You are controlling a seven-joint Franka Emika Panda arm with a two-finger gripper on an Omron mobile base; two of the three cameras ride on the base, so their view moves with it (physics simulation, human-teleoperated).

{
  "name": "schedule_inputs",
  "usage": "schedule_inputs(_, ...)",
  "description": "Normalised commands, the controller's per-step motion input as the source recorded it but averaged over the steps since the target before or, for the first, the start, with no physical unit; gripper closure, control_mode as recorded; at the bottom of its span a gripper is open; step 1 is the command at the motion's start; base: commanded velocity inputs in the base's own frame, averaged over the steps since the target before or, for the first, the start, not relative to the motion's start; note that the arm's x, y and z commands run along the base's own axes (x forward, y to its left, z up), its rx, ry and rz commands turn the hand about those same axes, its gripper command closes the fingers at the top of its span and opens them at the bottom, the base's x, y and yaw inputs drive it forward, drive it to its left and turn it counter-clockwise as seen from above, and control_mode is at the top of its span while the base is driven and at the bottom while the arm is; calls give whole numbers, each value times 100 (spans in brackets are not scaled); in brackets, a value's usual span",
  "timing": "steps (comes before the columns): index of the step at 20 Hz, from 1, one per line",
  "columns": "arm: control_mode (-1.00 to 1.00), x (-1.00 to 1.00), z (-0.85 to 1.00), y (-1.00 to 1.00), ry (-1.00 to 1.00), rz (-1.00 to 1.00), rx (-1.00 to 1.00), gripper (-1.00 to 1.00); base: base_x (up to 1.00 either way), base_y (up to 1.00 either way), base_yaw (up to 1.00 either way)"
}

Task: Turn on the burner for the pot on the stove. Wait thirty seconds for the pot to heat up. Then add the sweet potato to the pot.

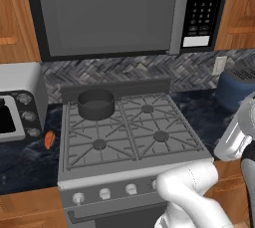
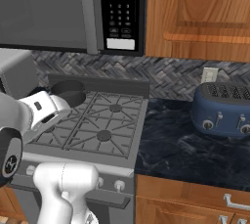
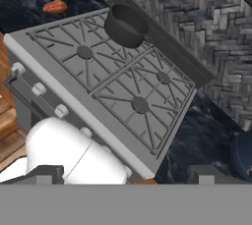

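- The pot [image 1: 96, 104] sits on the back-left burner of the stove [image 1: 130, 131], close under the raised back ledge and near the stove's left edge; it appears empty and dark inside.
- In the hand view the pot [image 3: 127, 26] stands at the far corner of the grates, with the back ledge right behind it.
- The other three burners are bare: front-left burner [image 1: 99, 144], front-right and back-right, so the grate surface in front of and to the right of the pot is open.
- A row of white knobs [image 1: 104, 193] runs along the stove's front panel, below the front edge; the robot's white arm covers the right end of that row.
- The sweet potato [image 1: 49, 140] lies on the dark table [image 1: 25, 165] just beside the stove's left edge, level with the front-left burner and well apart from the pot.
- In the hand view the sweet potato [image 3: 54, 6] lies beyond the stove's left corner, just in front of the toaster oven [image 1: 17, 103].
- The toaster oven stands at the left, leaving a narrow strip of table between it and the stove.
- The microwave [image 1: 124, 10] hangs above the stove, closing the room over the back burners.
- A blue toaster [image 2: 223, 108] stands on the table to the right of the stove, with bare table in front of it.
- The pincer [image 3: 128, 174] hangs high over the stove's front right corner, its tips wide apart and holding nothing.
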Motion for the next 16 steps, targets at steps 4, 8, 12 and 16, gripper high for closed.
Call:
schedule_inputs(4,-100,3,0,4,-2,-11,1,-100,0,0,0)
schedule_inputs(8,-100,1,0,4,-10,-20,6,-100,0,0,0)
schedule_inputs(12,-100,0,0,0,-11,-18,13,-100,0,0,0)
schedule_inputs(16,-100,-2,0,0,-9,-12,19,-100,0,0,0)
